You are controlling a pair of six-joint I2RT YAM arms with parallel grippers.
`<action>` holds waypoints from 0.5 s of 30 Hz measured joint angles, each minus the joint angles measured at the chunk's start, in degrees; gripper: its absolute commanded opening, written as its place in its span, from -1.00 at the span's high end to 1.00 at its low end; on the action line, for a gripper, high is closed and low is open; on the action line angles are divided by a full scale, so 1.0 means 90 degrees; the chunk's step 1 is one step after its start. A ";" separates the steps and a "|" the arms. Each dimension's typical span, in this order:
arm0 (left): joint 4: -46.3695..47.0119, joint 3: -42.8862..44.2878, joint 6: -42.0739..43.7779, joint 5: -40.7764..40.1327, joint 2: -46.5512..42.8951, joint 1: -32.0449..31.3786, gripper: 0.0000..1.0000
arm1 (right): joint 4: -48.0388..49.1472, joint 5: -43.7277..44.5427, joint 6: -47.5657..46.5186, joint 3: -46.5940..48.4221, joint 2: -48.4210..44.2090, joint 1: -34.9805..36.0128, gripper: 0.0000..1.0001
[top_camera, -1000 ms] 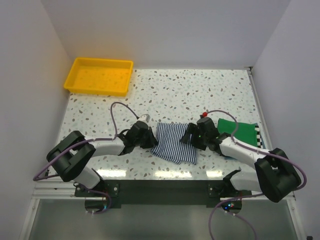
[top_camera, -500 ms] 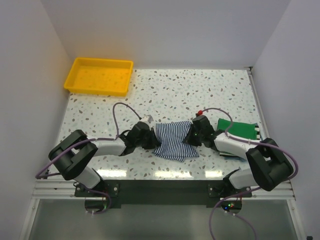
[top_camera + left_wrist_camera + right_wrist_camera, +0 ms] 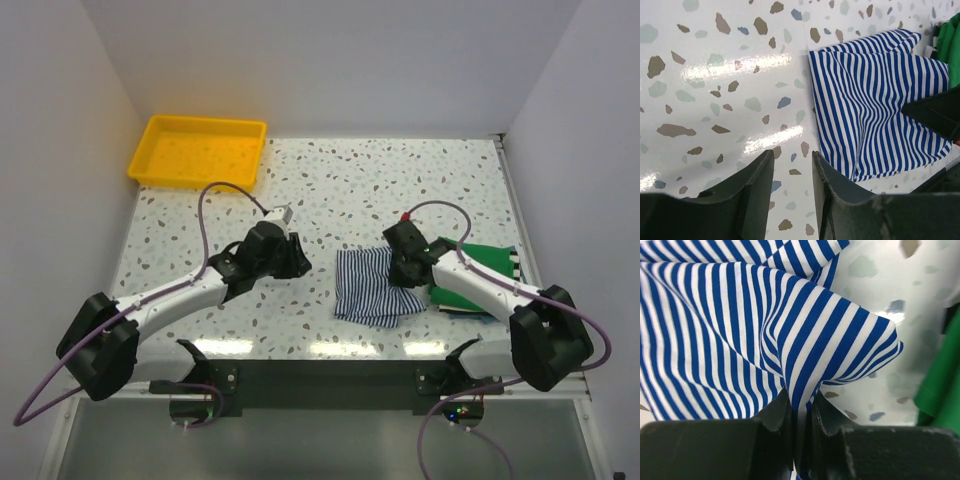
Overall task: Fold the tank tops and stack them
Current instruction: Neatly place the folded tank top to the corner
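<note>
Right gripper (image 3: pixel 801 407): pinching a raised fold of the blue-and-white striped tank top (image 3: pixel 740 325), jaws pressed together on the cloth.
Left gripper (image 3: pixel 792 172): hanging spread over bare table (image 3: pixel 715 75), holding nothing, just left of that top's edge.
Cloth position: lying bunched near the table's front middle, just beside the green tank top (image 3: pixel 488 262) on its right.
Hard to see: black-and-white striped tank top (image 3: pixel 517 264) showing only as a sliver under the green one.
Open room: stretching toward the far edge and the yellow tray (image 3: pixel 200 150) at the far left corner.
</note>
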 measured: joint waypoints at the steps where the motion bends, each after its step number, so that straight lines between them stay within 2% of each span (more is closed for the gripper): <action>1: -0.0083 0.0070 0.0053 0.0000 -0.0119 0.0017 0.17 | -0.0214 0.0131 -0.0046 0.0153 -0.0029 0.0000 1.00; 8: -0.0498 0.0255 0.0449 0.0095 -0.0415 0.0146 0.18 | -0.1399 0.0947 -0.0359 0.1154 -0.0216 0.0000 1.00; 15: -0.0792 0.0255 0.0733 0.0318 -0.0415 0.0289 0.18 | -0.2096 0.1430 -0.0784 0.1668 -0.0221 -0.0211 1.00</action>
